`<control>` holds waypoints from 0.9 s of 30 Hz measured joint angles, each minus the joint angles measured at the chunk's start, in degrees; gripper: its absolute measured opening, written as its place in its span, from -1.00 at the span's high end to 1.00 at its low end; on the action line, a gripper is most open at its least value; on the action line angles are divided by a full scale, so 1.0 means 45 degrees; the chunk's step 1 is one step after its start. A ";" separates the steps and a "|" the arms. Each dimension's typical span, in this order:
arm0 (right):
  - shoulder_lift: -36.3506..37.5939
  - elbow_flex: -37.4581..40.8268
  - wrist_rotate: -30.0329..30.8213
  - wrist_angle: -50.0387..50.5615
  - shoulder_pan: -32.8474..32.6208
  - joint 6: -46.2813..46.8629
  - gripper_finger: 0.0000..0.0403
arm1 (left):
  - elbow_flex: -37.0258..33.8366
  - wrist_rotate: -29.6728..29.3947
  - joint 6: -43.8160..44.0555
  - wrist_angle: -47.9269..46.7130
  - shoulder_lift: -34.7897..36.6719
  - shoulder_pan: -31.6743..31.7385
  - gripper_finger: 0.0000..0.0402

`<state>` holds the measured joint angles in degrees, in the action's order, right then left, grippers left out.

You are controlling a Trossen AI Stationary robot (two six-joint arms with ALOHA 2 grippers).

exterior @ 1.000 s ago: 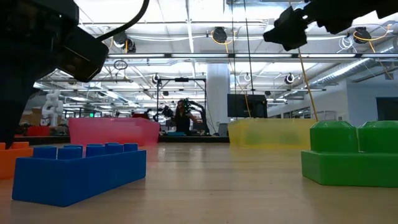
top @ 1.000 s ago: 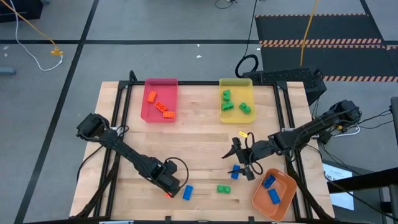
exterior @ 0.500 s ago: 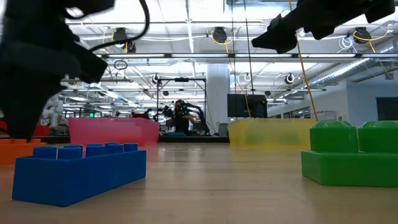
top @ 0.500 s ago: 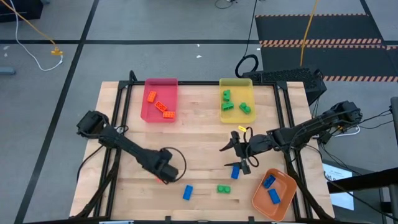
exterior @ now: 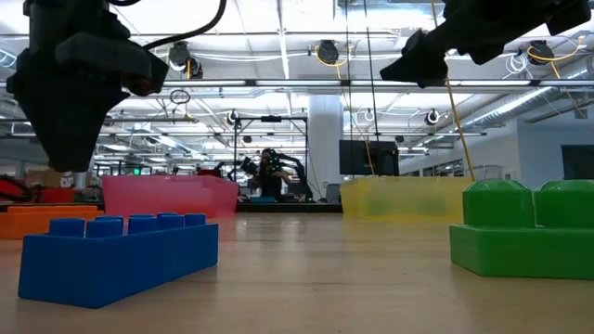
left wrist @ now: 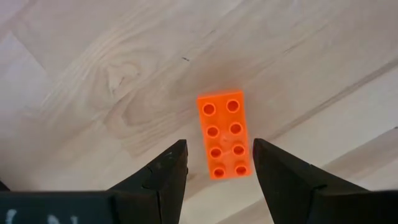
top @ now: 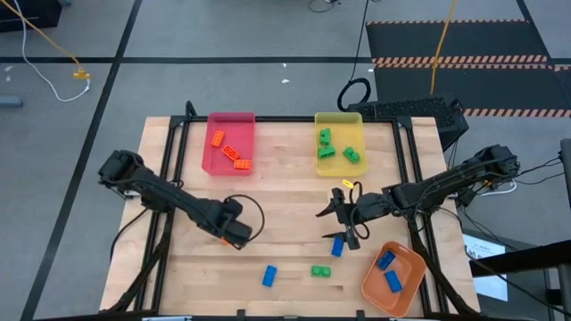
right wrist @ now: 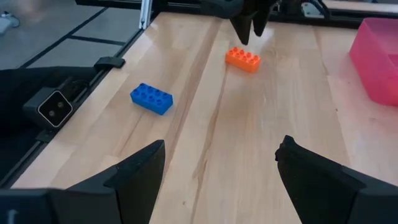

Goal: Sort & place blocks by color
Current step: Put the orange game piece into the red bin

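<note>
a: where is the orange block found?

b: on the counter, under the left gripper, whose fingers are apart. it should be lowered straight and the block squeezed on its long sides.

a: obstacles?

b: none close. the right gripper is held open, a blue block just beside it.

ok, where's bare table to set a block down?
Bare wood between the pink tray and yellow tray, running down the table's middle. Crowded along the near edge: blue block, green block, orange tray, with the right gripper over another blue block.
</note>
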<state>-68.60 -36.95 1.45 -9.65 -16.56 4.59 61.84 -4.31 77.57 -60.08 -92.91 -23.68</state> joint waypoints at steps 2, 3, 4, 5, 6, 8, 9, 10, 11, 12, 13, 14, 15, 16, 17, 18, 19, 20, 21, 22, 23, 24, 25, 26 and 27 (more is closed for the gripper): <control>0.0000 0.0000 0.0000 0.0036 -0.0004 0.0136 -0.45 | 0.0000 -0.0019 0.0119 0.0060 -0.0122 -0.0039 0.08; 0.0000 0.0000 0.0000 0.0053 -0.0001 0.0146 -0.45 | 0.0000 -0.0023 0.0142 0.0055 -0.0202 -0.0086 0.08; 0.0000 0.0000 -0.0002 0.0053 0.0000 0.0147 -0.45 | 0.0000 -0.0046 0.0192 0.0055 -0.0279 -0.0141 0.08; 0.0000 0.0000 0.0000 0.0055 -0.0005 0.0147 -0.45 | 0.0002 -0.0049 0.0252 0.0059 -0.0380 -0.0208 0.08; 0.0000 0.0000 0.0000 0.0062 0.0000 0.0145 -0.45 | 0.0012 -0.0049 0.0307 0.0057 -0.0502 -0.0268 0.08; 0.0000 0.0000 0.0000 0.0062 -0.0005 0.0101 -0.45 | 0.0019 -0.0049 0.0367 0.0065 -0.0799 -0.0366 0.08; 0.0000 0.0000 0.0000 0.0060 -0.0005 0.0065 -0.45 | 0.0019 -0.0044 0.0367 0.0061 -0.0938 -0.0408 0.08; 0.0000 0.0000 0.0000 0.0058 -0.0005 0.0065 -0.45 | 0.0019 -0.0051 0.0367 0.0065 -0.1058 -0.0427 0.08; 0.0000 0.0000 0.0000 0.0058 -0.0005 0.0065 -0.45 | 0.0019 -0.0059 0.0371 0.0068 -0.1193 -0.0439 0.08; 0.0000 0.0000 0.0000 0.0062 -0.0005 0.0065 -0.45 | 0.0019 -0.0064 0.0371 0.0079 -0.1324 -0.0439 0.08; 0.0000 0.0000 0.0000 0.0060 -0.0005 0.0065 -0.45 | 0.0023 -0.0067 0.0373 0.0101 -0.1471 -0.0439 0.08; 0.0000 0.0000 -0.0002 0.0061 -0.0005 0.0063 -0.45 | 0.0058 -0.0074 0.0375 0.0140 -0.1578 -0.0439 0.08; 0.0000 0.0000 0.0000 0.0062 -0.0005 0.0041 -0.45 | 0.0065 -0.0085 0.0375 0.0215 -0.1676 -0.0439 0.08; 0.0000 0.0000 0.0000 0.0057 -0.0005 0.0025 -0.45 | 0.0087 -0.0112 0.0357 0.0350 -0.1761 -0.0439 0.08; 0.0000 0.0000 0.0000 0.0062 -0.0005 0.0021 -0.45 | 0.0072 -0.0153 0.0319 0.0539 -0.1805 -0.0439 0.08; 0.0000 0.0000 0.0000 0.0062 -0.0005 0.0021 -0.45 | 0.0041 -0.0105 0.0238 0.0952 -0.1901 -0.0439 0.08; 0.0000 0.0000 0.0000 0.0058 -0.0005 0.0021 -0.45 | 0.0037 -0.0107 0.0225 0.1255 -0.2043 -0.0435 0.08; 0.0000 0.0000 0.0000 0.0071 -0.0005 0.0021 -0.45 | 0.0001 -0.0100 0.0216 0.1504 -0.2101 -0.0426 0.08; 0.0000 0.0000 -0.0002 0.0072 -0.0005 0.0021 -0.45 | 0.0005 -0.0118 0.0179 0.1719 -0.2104 -0.0427 0.08; 0.0000 0.0000 0.0000 0.0072 -0.0005 0.0021 -0.45 | 0.0023 -0.0136 0.0113 0.1848 -0.2079 -0.0424 0.08; 0.0000 0.0000 0.0000 0.0077 -0.0005 0.0021 -0.45 | 0.0041 -0.0162 0.0082 0.1872 -0.2053 -0.0424 0.08; 0.0000 0.0000 -0.0001 0.0077 -0.0005 0.0021 -0.45 | 0.0044 -0.0186 0.0075 0.1857 -0.2058 -0.0424 0.08; 0.0000 0.0000 0.0000 0.0077 -0.0005 0.0021 -0.45 | 0.0039 -0.0222 0.0075 0.1818 -0.2069 -0.0424 0.08; 0.0000 0.0000 0.0000 0.0077 -0.0005 0.0021 -0.45 | 0.0034 -0.0298 0.0067 0.1784 -0.2072 -0.0424 0.08; 0.0000 0.0000 0.0000 0.0072 -0.0005 0.0021 -0.45 | 0.0034 -0.0384 0.0064 0.1769 -0.2072 -0.0424 0.08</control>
<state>-68.60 -36.95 1.45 -9.32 -16.58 4.69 62.00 -6.04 77.86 -52.12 -102.24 -25.58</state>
